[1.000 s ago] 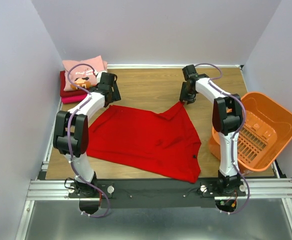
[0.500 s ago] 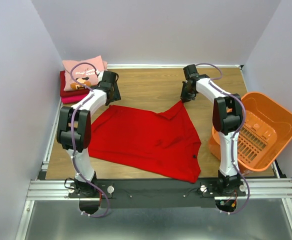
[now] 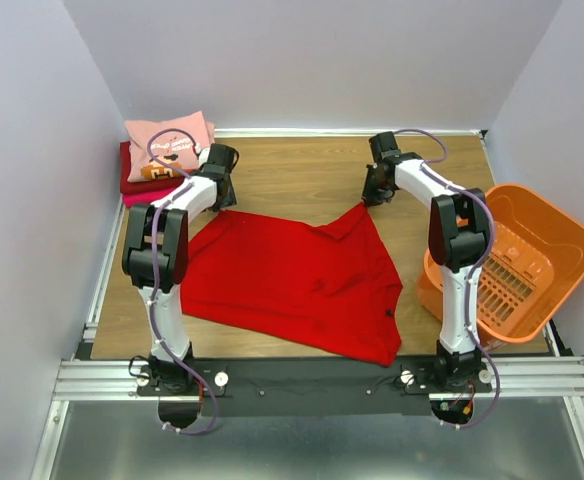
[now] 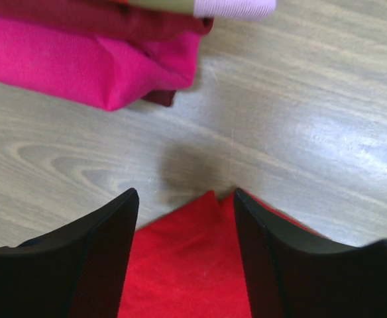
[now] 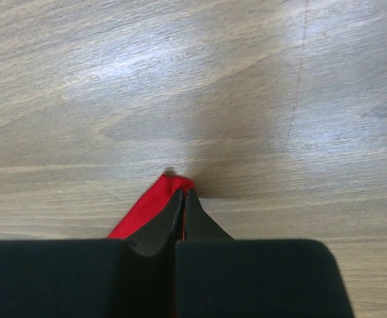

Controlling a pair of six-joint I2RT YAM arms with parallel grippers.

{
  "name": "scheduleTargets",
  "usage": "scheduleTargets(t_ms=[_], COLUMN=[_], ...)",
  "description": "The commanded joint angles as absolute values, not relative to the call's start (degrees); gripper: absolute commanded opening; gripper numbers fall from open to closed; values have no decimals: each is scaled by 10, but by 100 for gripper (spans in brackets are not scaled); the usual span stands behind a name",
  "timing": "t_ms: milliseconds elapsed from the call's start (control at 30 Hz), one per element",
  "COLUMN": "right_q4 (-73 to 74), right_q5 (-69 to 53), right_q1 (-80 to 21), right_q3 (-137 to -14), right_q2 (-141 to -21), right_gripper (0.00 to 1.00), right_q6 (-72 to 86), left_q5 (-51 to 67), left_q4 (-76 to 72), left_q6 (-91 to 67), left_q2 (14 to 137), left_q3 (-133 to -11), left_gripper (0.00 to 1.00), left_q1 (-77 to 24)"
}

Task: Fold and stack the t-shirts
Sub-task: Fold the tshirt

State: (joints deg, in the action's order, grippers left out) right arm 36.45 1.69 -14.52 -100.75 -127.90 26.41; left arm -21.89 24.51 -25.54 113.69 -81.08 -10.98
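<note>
A bright red t-shirt (image 3: 292,275) lies spread flat across the middle of the table. My right gripper (image 5: 183,193) is shut on its far right corner (image 5: 150,207), down at the wood. My left gripper (image 4: 185,193) is open at the far left corner (image 4: 187,265), with one finger on each side of the cloth. In the top view the left gripper (image 3: 226,203) and right gripper (image 3: 370,198) sit at those two back corners. A folded stack stands at the back left: a pink printed shirt (image 3: 167,145) on dark red (image 4: 114,20) and magenta (image 4: 81,59) ones.
An orange plastic basket (image 3: 532,260) leans at the table's right edge beside the right arm. The folded stack lies just beyond my left gripper. Bare wood (image 3: 302,170) shows between the two grippers at the back. Purple walls close in the table on three sides.
My right gripper has shut on the red shirt's far right corner. The left gripper's jaws have narrowed around the far left corner. The shirt itself has barely moved.
</note>
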Motion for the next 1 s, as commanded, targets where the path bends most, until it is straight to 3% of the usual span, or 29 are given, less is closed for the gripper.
scheduleTargets(t_ms=[0, 300, 600, 900, 967], right_q4=[384, 383, 382, 383, 383], right_q5=[6, 3, 4, 4, 4], right_q1=[-142, -143, -143, -143, -142], right_q3=[-979, -984, -994, -998, -997], right_q2=[-1275, -1279, -1283, -1286, -1286], right_gripper=[4, 4, 4, 4, 4], right_q6=[266, 265, 265, 267, 268], left_q5=[-230, -220, -208, -200, -196], left_q4=[255, 258, 258, 258, 258], left_q6=[-250, -248, -249, -246, -244], left_q2=[1157, 1167, 1175, 1187, 1189], left_q3=[-834, -829, -822, -828, -830], left_gripper=[62, 56, 43, 41, 36], left_q1=[-107, -108, -112, -118, -120])
